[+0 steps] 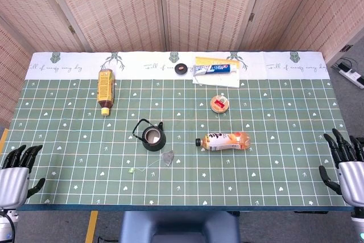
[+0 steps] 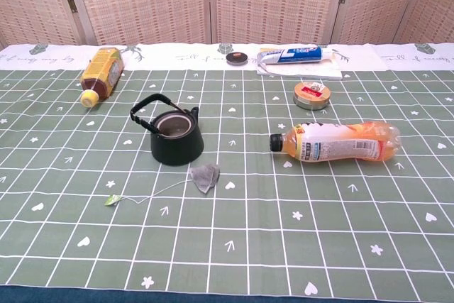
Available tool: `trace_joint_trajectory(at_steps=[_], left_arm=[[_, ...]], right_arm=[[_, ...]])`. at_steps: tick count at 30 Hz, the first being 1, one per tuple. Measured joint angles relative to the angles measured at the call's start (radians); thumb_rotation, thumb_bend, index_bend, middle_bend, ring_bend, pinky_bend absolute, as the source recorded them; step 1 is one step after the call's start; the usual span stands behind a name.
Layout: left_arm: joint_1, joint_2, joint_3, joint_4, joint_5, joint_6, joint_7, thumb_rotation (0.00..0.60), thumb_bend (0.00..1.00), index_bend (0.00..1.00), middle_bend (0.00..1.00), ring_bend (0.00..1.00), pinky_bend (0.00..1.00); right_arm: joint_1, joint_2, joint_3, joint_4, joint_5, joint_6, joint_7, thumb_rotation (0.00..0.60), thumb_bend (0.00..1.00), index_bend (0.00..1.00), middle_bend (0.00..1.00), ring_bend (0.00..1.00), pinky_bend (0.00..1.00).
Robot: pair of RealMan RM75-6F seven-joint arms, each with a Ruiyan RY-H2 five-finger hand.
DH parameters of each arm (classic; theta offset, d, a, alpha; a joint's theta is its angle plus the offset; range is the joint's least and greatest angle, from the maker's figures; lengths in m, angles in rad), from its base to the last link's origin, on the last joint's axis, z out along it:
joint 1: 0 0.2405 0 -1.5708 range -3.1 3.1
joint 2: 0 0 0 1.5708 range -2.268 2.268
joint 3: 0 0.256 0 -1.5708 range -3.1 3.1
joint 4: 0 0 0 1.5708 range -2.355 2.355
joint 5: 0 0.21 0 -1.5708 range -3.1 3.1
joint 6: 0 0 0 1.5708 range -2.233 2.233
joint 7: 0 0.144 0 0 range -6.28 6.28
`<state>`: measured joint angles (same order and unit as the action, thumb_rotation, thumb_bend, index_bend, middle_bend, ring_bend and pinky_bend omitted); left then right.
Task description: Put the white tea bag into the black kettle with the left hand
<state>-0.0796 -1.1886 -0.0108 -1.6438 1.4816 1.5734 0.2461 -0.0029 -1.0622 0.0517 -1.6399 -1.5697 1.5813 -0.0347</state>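
Both my hands, L [image 1: 16,176] & R [image 1: 348,166], idle w/ fingers apart; tea bag [image 2: 206,176] lies at kettle's [image 2: 176,140] 5 o'clock.

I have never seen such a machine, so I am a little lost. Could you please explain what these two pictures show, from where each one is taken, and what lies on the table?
This is a robot with two arms, each ending in a hand with fingers. The head view looks down from above; the chest view looks across the table from lower down. Only the head view shows the hands: the left hand and the right hand sit at the near corners, fingers apart, holding nothing.

On the green tablecloth stand a black kettle, without a lid on it, and just in front of it lies the white tea bag with its string. There are also an orange drink bottle on its side, a brown bottle lying down, a small round tin, a toothpaste tube and a small black disc.
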Motion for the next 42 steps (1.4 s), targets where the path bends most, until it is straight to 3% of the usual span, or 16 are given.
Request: trace_joint_trajectory(at_steps=[2,5,8,10,11,12,14,16,20,30,40,42], left_arm=[[0.001,-0.002,-0.001,0.001,0.000,-0.006,0.001,0.600,0.18,0.11,0.13,0.06,0.17],[0.004,-0.013,-0.004,0.007,0.016,0.012,-0.001,0.600,0.18,0.11,0.11,0.10,0.31],[0.005,-0.039,-0.003,0.021,0.062,0.039,-0.012,0.600,0.18,0.14,0.23,0.35,0.62],[-0.001,-0.065,0.002,0.028,0.101,0.039,-0.003,0.600,0.19,0.19,0.49,0.69,0.90],[-0.006,-0.075,0.005,0.028,0.113,0.034,0.008,0.600,0.19,0.20,0.59,0.78,0.95],[-0.011,-0.085,0.008,0.026,0.121,0.024,0.022,0.600,0.19,0.24,0.76,0.91,1.00],[-0.024,-0.102,0.014,0.010,0.122,-0.015,0.050,0.600,0.19,0.32,0.94,0.99,1.00],[-0.038,-0.115,0.016,-0.026,0.099,-0.072,0.058,0.600,0.19,0.39,1.00,1.00,1.00],[-0.065,-0.145,0.008,-0.106,-0.004,-0.169,0.084,0.600,0.19,0.42,1.00,1.00,1.00],[-0.143,-0.310,-0.025,-0.215,-0.235,-0.298,0.361,0.600,0.19,0.37,1.00,1.00,1.00],[-0.289,-0.417,-0.131,-0.256,-0.607,-0.404,0.517,0.600,0.28,0.37,1.00,1.00,1.00],[-0.321,-0.432,-0.152,-0.251,-0.638,-0.412,0.523,0.600,0.29,0.38,1.00,1.00,1.00]], right_arm=[[0.001,0.001,0.001,-0.001,0.001,-0.002,0.000,0.600,0.44,0.00,0.00,0.13,0.00],[-0.001,0.007,-0.001,-0.004,-0.002,0.003,0.003,0.600,0.44,0.00,0.00,0.13,0.00],[-0.004,0.010,0.001,-0.003,0.000,0.011,0.014,0.600,0.44,0.00,0.00,0.13,0.00],[-0.004,0.011,0.000,-0.004,-0.006,0.013,0.016,0.600,0.44,0.00,0.00,0.13,0.00],[-0.004,0.011,0.000,-0.005,-0.010,0.014,0.017,0.600,0.44,0.00,0.00,0.13,0.00],[-0.003,0.012,-0.001,-0.006,-0.015,0.015,0.018,0.600,0.44,0.00,0.00,0.13,0.00],[-0.001,0.012,-0.004,-0.008,-0.031,0.017,0.019,0.600,0.44,0.00,0.00,0.12,0.00],[0.001,0.013,-0.008,-0.009,-0.046,0.019,0.023,0.600,0.44,0.00,0.00,0.12,0.00],[0.003,0.018,-0.016,-0.009,-0.070,0.025,0.042,0.600,0.44,0.00,0.00,0.12,0.00],[-0.019,0.048,-0.020,0.002,-0.102,0.102,0.130,0.600,0.44,0.00,0.00,0.12,0.00],[-0.036,0.071,-0.022,0.020,-0.116,0.138,0.199,0.600,0.44,0.00,0.00,0.12,0.00],[-0.036,0.071,-0.024,0.020,-0.119,0.138,0.197,0.600,0.44,0.00,0.00,0.12,0.00]])
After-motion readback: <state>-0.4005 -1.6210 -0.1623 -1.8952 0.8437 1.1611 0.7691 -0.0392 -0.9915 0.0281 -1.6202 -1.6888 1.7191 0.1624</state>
